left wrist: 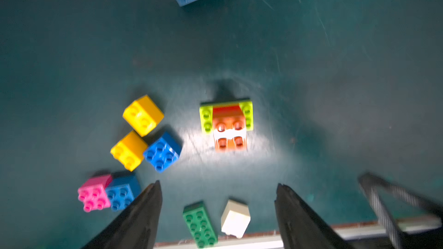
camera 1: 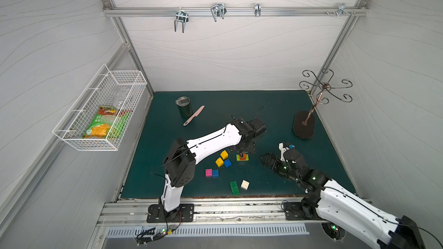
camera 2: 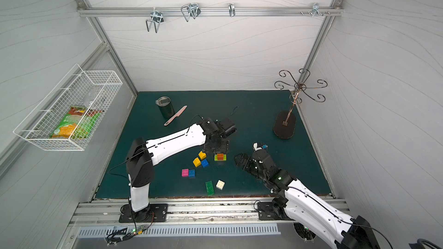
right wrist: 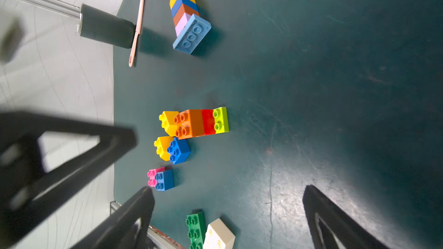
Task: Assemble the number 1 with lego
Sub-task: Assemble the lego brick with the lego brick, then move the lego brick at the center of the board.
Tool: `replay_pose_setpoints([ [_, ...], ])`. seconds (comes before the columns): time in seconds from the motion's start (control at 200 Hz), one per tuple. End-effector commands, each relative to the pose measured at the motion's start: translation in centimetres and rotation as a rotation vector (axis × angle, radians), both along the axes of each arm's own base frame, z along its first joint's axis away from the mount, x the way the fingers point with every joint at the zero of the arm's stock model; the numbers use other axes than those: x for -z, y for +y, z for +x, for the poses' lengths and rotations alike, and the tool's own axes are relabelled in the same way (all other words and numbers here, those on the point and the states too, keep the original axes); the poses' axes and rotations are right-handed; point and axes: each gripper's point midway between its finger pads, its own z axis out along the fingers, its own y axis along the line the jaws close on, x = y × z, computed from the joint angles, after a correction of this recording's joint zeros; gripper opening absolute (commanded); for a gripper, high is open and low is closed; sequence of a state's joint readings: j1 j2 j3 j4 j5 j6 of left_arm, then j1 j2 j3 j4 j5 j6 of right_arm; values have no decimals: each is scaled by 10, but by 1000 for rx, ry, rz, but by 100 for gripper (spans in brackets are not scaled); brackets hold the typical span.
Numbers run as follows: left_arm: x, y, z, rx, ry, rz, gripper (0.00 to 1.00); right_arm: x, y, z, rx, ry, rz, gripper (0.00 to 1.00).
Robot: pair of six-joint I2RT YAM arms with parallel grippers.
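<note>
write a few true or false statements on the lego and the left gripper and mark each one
1. The orange brick tops a red brick that sits on the lime brick. True.
2. The left gripper is shut on the orange brick. False: its jaws stand apart and hold nothing.
3. The pink brick touches a blue brick. True.
4. The green brick is stacked on the white brick. False: they lie side by side.

The left arm and right arm have smooth white shells between matte black joints. Thin black cables run along both; green lights dot the right.
</note>
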State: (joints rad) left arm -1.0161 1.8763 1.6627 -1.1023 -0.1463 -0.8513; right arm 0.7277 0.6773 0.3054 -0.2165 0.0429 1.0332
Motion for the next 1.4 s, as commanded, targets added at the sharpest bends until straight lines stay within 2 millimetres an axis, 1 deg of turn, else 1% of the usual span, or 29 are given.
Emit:
replay_pose_setpoints([
  [0.0, 2, 1, -38, 49, -26, 14, 81, 10, -16, -1, 77, 9, -14, 99],
  [0.095, 22, 7, -65, 76, -11, 2, 82, 9, -22, -2, 107, -10, 22, 99],
  [0.14, 35, 11, -76, 87, 10, -8, 82, 10, -25, -3, 126, -17, 38, 99],
  [0.18, 42, 8, -83, 102, 17, -38, 82, 10, -28, -3, 145, -28, 55, 99],
  [0.26, 49, 3, -97, 138, 20, -63, 83, 10, -31, -4, 162, -45, 88, 99],
  [0.355, 52, -7, -106, 179, 19, -68, 83, 11, -33, -5, 168, -59, 107, 99],
  [0.515, 63, -17, -110, 192, 40, -49, 77, 12, -33, -5, 174, -49, 104, 99],
  [0.705, 72, -24, -111, 207, 58, -54, 65, 16, -29, -4, 160, -8, 74, 99],
  [0.866, 78, -33, -114, 242, 85, -50, 66, 18, -25, -3, 142, 14, 51, 99],
  [1.126, 96, -28, -115, 231, 152, -25, 66, 17, -25, -2, 142, 3, 53, 99],
  [1.396, 102, -30, -109, 231, 176, -34, 66, 16, -26, -2, 145, -7, 63, 99],
])
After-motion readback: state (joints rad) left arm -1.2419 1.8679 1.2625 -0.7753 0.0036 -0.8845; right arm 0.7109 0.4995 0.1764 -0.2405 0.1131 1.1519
